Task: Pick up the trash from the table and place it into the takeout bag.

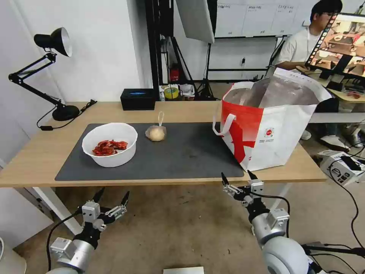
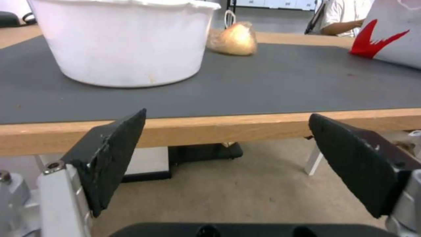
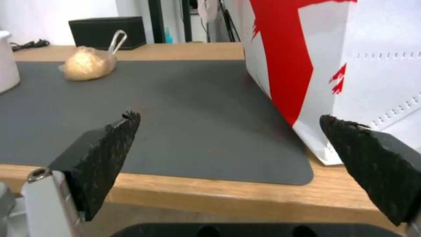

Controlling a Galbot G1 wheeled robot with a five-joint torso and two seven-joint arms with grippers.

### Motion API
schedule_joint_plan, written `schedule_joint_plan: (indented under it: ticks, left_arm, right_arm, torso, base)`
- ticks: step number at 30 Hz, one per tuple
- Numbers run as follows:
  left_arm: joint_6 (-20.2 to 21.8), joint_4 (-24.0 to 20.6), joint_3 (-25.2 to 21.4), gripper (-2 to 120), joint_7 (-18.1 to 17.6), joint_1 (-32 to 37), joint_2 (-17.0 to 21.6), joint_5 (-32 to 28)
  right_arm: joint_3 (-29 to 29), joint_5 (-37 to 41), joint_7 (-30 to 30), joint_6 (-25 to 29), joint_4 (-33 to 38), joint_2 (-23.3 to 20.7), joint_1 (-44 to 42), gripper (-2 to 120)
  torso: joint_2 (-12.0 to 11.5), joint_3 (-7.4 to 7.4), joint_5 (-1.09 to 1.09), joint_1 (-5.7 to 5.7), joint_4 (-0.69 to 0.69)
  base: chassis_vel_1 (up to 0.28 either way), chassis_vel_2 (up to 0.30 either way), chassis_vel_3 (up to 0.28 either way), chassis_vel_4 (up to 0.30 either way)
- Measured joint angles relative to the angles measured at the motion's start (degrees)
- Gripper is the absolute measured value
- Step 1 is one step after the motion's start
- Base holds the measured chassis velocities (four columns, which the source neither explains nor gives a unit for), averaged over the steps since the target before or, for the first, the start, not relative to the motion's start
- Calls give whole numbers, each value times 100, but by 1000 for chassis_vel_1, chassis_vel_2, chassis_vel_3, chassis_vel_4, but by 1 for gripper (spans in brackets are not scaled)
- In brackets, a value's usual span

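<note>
both grippers hang low in front of the table's near edge in the head view, the left gripper (image 1: 112,195) below the white bowl (image 1: 110,144) and the right gripper (image 1: 238,176) below the takeout bag (image 1: 270,125), each with its fingers spread wide and nothing between them. on the dark mat (image 1: 182,152) of the table (image 1: 34,152) the bowl with red scraps sits toward the left, the small knotted clear bag (image 1: 156,132) with its beige lump lies just beside it toward the middle, and the tote stands open on the right end, foil lining showing. from the left wrist view, the wide black pads (image 2: 111,154) frame the table edge, with the bowl's plain white wall (image 2: 127,42) close ahead and the knotted bag (image 2: 235,39) behind it. the bowl looks light and rigid with a thin lip, so a pinch over the rim seems the best hold, kept level so the scraps stay in. from the right wrist view, the open pads (image 3: 101,158) face the mat, the knotted bag (image 3: 87,64) well off, the tote's red-and-white side (image 3: 307,59) close by. that little bag looks soft, light and slippery; its knot loop or gathered neck looks the safest place to grip.
</note>
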Motion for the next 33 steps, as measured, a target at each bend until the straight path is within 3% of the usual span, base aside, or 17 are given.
schedule_joint_plan:
  ticks: [25, 33]
  left_arm:
    - [-2, 181, 68, 100, 3, -123, 143, -37]
    - [-2, 179, 17, 100, 2, -71, 126, -49]
  right_arm:
    - [-264, 107, 61, -214, -306, -40, 413, 100]
    - [-901, 671, -35, -480, -375, -191, 1403, 100]
  torso:
    - [0, 0, 1, 0, -1]
    - [0, 0, 0, 0, -1]
  base:
    - [0, 0, 0, 0]
    - [0, 0, 0, 0]
